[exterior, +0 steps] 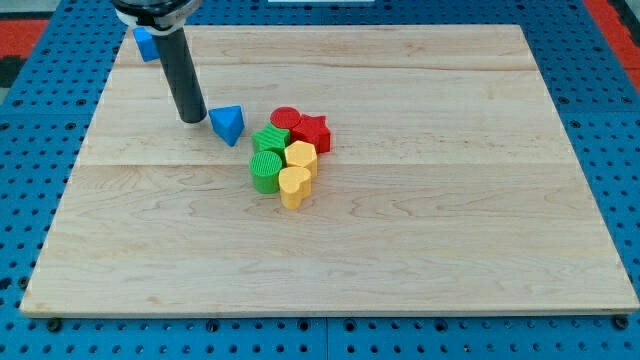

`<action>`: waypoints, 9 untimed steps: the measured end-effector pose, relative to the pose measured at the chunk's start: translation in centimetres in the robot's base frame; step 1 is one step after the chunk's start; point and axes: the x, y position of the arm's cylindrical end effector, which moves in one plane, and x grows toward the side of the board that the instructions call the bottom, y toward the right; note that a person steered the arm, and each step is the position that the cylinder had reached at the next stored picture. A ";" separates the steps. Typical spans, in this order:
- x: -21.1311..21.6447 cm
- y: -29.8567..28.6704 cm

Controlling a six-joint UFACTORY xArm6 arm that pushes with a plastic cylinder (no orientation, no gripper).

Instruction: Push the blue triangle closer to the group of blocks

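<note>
Tip (193,119) just left of blue triangle (228,124), near touching; no gripper, nothing grasped. Triangle sits just left of cluster, by green block (270,142). Push right-down slowly, stay centred, stop before scattering.

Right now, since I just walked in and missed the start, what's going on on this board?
My tip sits just to the view's left of the blue triangle, placed to push it toward the view's right. The group lies a short way past it: a green block, a green cylinder, a red cylinder, a red star, a yellow block and a yellow heart. The triangle looks just apart from the group. Another blue block sits near the board's top-left corner.
</note>
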 end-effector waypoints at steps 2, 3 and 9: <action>1.0 1.3; -0.8 1.3; -1.8 5.0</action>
